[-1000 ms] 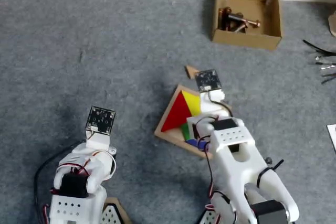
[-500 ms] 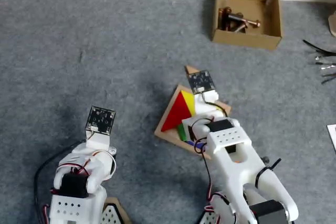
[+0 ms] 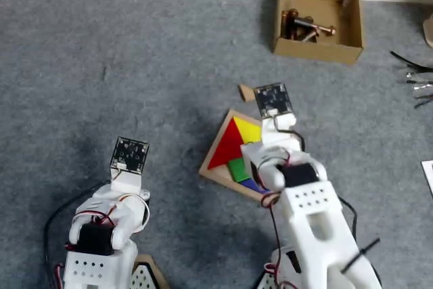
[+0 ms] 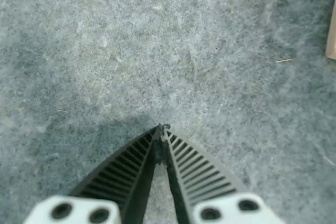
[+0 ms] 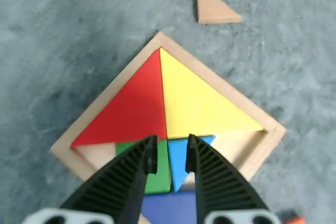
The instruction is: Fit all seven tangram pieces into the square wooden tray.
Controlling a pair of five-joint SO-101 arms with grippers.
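The right pincer [image 5: 171, 153], jaws narrowly apart and holding nothing, hangs over the small blue triangle [image 5: 177, 169] in the tray [image 5: 272, 129], with the red triangle [image 5: 131, 111] and yellow triangle [image 5: 199, 103] beyond it and a bare wooden triangle [image 5: 212, 10] on the surface [image 5: 52, 24] past the tray's far corner

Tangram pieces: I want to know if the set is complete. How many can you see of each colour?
Red triangle: 1
Yellow triangle: 1
Green square: 1
Light blue triangle: 1
Dark blue piece: 1
Plain wooden triangle, outside the tray: 1
Total: 6
Pale patches in the tray: cannot tell, piece or floor.
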